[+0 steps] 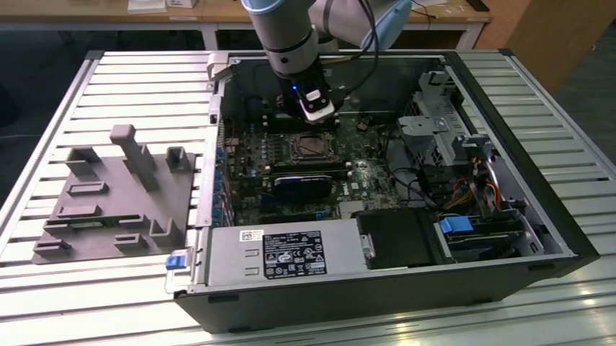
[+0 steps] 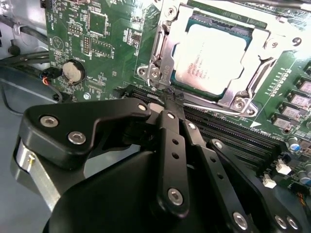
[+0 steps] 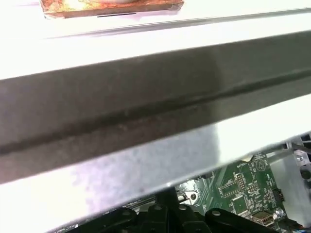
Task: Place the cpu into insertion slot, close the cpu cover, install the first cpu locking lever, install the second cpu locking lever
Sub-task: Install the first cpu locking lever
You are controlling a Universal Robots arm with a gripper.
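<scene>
Arm reaches down into the open computer case [image 1: 539,238], which lies on the slatted desk [image 1: 144,79]. In the exterior view the arm's end sits over the green motherboard [image 1: 371,180], just above the insertion slot [image 1: 293,147].

Second wrist view: cpu [image 2: 209,60] is seated in the slot, silver-grey top facing up. cpu cover [image 2: 164,46] is down over it, and the chip shows through its square window.

hand [image 2: 169,99]: fingers drawn narrow, tips together at the corner of the socket. The tips meet the end of a thin metal locking lever [image 2: 209,108]. The lever runs along the socket edge, between the cover and the long black memory slots [image 2: 228,131]. Cannot tell whether the tips actually pinch the lever or only touch it.

A round coin cell [image 2: 74,72] sits on the board, well apart from the socket.

First wrist view: the case wall [image 3: 146,111] passes close in front, with a patch of the board beyond it.

Exterior view, other items: grey power supply box [image 1: 279,252] at the near end of the case. A grey moulded fixture [image 1: 115,194] stands on the desk toward the exterior view's left, well apart from the arm
</scene>
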